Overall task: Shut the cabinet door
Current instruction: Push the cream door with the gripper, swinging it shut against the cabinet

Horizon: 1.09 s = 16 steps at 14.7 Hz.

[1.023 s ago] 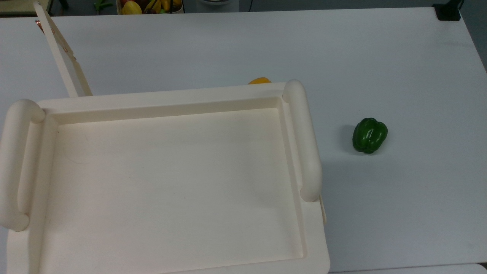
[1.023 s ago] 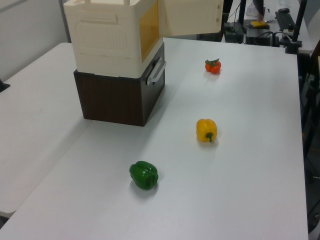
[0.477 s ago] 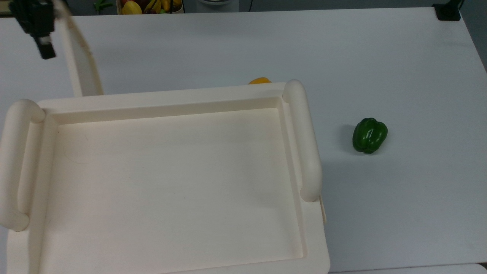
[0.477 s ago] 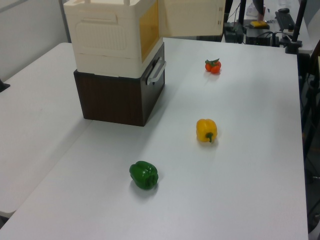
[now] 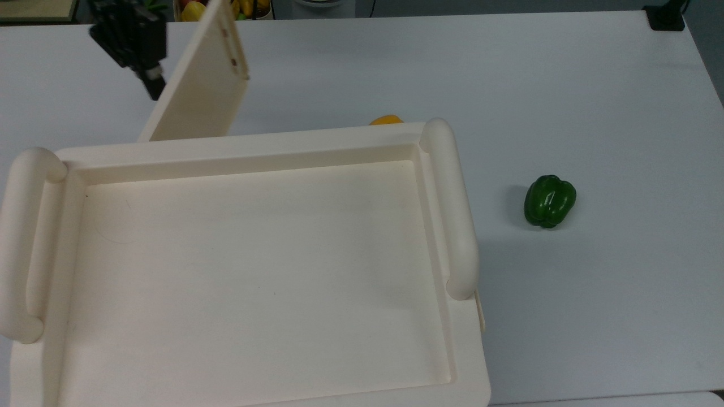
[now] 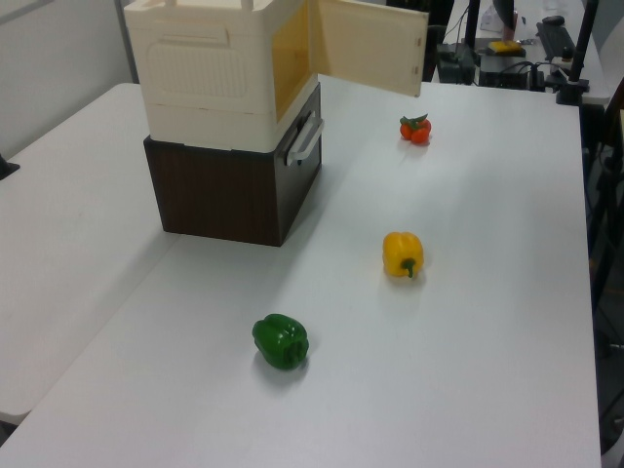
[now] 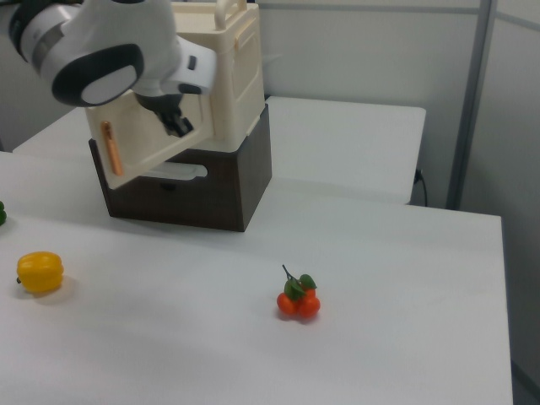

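Observation:
The cabinet is a large cream-white box with a recessed tray top; it also shows in the left view and the right view. Its door stands partly open as a slanted flat panel, hinged at the top view's left end of the front. The same door juts out over the table in the left view. My dark gripper sits against the door's outer face on the top view's left. In the right view the gripper presses on the door, near a copper handle.
The cabinet stands on a dark brown box. On the white table lie a green pepper, a yellow pepper and a bunch of tomatoes. A fruit basket sits past the far edge.
The gripper came in from the top view's left and moved right behind the door. The door swung from edge-on to a slanted panel, closer to the cabinet front.

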Each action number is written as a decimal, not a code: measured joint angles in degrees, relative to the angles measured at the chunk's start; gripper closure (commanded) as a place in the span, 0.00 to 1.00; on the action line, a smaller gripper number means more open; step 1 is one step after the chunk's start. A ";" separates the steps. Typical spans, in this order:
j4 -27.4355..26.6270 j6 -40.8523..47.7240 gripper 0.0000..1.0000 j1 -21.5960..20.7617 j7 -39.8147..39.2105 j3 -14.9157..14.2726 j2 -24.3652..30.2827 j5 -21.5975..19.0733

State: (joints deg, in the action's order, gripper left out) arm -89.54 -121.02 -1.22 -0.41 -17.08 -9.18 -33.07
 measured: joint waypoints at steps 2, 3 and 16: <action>0.02 -0.01 1.00 -0.09 0.00 2.58 0.00 0.00; 0.03 -0.51 1.00 -0.14 0.00 3.83 -0.03 0.00; 0.02 -31.38 1.00 -1.43 0.00 11.92 -5.08 0.00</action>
State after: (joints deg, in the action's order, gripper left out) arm -89.52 -152.40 -2.65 -0.41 -5.15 -14.26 -33.07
